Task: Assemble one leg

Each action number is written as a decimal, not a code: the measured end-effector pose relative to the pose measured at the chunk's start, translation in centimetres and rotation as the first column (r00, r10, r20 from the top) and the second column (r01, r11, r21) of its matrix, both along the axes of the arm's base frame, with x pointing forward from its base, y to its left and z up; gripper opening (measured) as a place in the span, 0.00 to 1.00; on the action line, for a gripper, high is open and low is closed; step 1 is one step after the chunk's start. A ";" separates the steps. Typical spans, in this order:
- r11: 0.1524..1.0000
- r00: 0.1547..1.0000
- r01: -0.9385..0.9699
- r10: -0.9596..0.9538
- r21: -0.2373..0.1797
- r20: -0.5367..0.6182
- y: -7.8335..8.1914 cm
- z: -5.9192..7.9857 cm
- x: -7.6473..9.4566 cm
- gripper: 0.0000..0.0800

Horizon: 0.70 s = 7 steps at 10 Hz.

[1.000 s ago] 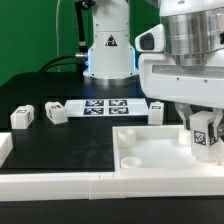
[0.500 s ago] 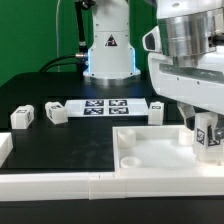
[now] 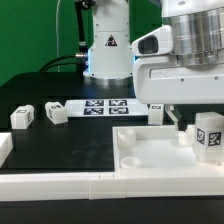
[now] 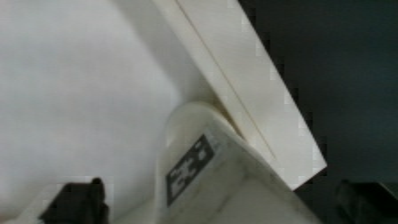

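Standing upright at the exterior view's right, the small white stubby leg (image 3: 208, 136) with a black-and-white tag facing the camera sits on the large white square tray-like piece (image 3: 150, 152). I cannot tell whether it is seated in a socket. The hand (image 4: 221, 200) hangs just above it with its dark fingertips (image 4: 75, 200) spread wide, a gap on either side of the leg and nothing in its grip. Two similar white blocks (image 3: 22, 118) rest on the black bench (image 3: 60, 145), well apart from the tray. The marker board (image 3: 105, 106) lies behind.
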<state>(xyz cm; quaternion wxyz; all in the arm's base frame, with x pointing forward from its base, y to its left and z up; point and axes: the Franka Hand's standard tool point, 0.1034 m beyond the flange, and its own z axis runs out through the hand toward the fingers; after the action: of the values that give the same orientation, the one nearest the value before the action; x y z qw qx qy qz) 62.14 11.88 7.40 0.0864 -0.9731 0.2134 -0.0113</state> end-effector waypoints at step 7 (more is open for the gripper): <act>0.815 0.813 -0.574 0.579 -0.081 0.068 -0.5 -0.6 -0.1 0.66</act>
<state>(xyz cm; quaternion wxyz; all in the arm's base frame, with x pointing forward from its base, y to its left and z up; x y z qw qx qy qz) 62.04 11.41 6.83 0.0675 -0.9925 -0.0959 -0.0344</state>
